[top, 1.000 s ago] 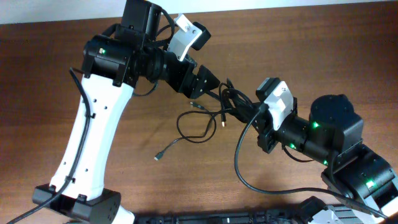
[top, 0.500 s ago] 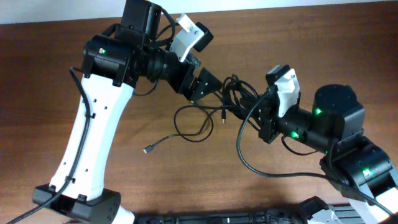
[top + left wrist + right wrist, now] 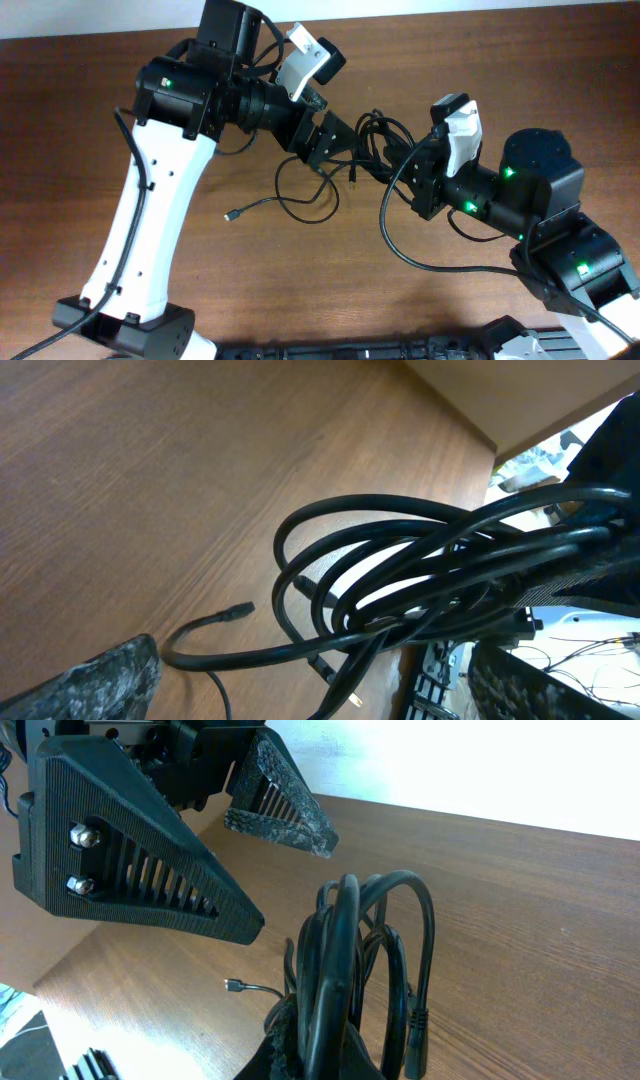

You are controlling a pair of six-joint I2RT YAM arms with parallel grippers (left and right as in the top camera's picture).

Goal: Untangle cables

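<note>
Trailing plug end is swinging left above the counter compared with a second ago. Next, the left end effector is staying spread, gripping nothing, just beside the cables. The right end effector is pinching the bundle and carrying it farther back. Knot isn't loosening yet, I'd judge. Right wrist view is showing that pinch and the left's spread fingers. Overhead is showing both.
</note>
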